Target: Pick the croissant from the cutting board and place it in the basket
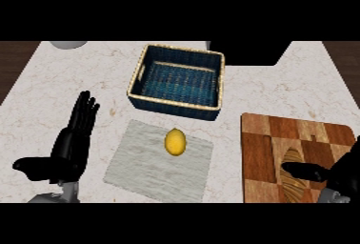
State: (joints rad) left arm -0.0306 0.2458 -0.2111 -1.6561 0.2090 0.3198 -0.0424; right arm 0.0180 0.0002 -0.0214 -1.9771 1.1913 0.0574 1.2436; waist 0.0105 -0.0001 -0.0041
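A golden-brown croissant [295,183] lies on the chequered wooden cutting board [277,138] at the lower right. My right hand [345,174] hangs over the board's right edge, its thumb lying across the croissant's middle; the fingers run out of the picture. The blue woven basket [211,107] with a tan rim stands at the upper middle, nothing inside it. My left hand [74,138] rests open at the left, fingers straight and pointing away from me.
A yellow lemon [175,142] lies on a grey stone mat [144,171] between my hands. A grey round object [69,45] shows at the counter's top left edge. A dark block [249,52] sits behind the basket.
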